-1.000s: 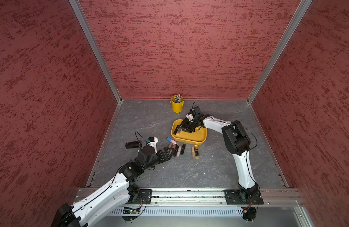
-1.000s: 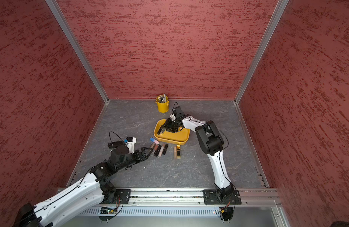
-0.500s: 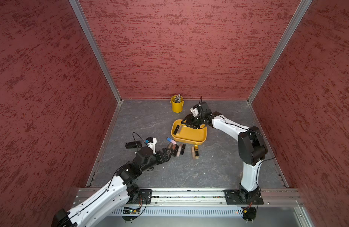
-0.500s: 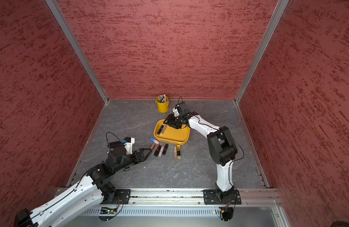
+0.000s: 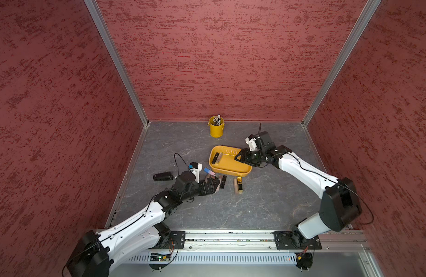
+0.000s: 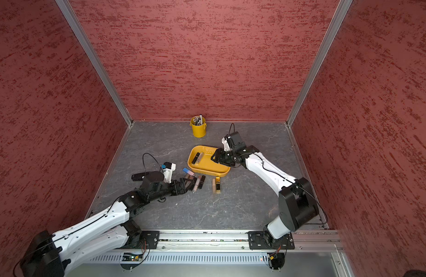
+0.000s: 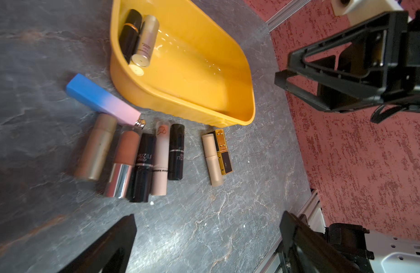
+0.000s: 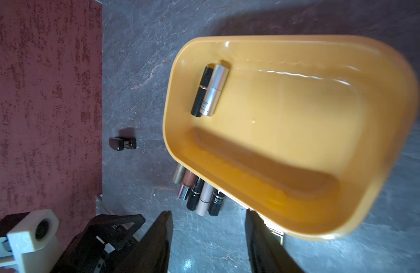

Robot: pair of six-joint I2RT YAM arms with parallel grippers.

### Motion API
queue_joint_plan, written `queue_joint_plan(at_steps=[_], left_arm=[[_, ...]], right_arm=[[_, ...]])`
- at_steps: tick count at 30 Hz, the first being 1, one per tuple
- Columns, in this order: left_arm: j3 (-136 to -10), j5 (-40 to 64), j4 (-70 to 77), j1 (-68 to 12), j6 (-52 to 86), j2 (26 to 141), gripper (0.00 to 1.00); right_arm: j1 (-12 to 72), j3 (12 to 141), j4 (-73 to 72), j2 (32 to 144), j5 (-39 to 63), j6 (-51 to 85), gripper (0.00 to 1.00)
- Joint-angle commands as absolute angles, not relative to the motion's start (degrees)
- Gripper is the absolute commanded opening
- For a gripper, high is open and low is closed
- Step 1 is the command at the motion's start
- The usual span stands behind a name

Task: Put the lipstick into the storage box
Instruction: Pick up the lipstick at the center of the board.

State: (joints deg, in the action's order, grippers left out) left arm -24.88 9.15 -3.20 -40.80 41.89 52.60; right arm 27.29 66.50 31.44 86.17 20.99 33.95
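slate floor (image 8: 138,71): two lipsticks (image 8: 216,89) inside storage box (image 8: 298,123)

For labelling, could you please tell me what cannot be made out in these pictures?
Yellow cylindrical metal bucket: contents too small in both top views.
Row of lipsticks: ends hidden behind the shallow yellow-orange plastic storage box, right wrist view.
Same row: partly covered by the left gripper in a top view.

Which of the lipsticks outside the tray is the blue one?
The square blue-to-pink lipstick, lying slanted beside the storage box; the rest are brown, black, beige or gold.
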Motion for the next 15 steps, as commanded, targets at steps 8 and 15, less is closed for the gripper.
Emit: queue_joint_plan(at_steps=[8,15], left_arm=[[-27.27,8.81,3.89,-44.2,40.52,58.17,1.0],[-26.72,8.53,4.56,-44.72,41.21,58.38,1.0]], right_arm=[[27.38,54.86,41.6,74.32,11.81,29.4,0.55],[30.82,49.31,39.32,74.67,9.8,31.22,0.55]])
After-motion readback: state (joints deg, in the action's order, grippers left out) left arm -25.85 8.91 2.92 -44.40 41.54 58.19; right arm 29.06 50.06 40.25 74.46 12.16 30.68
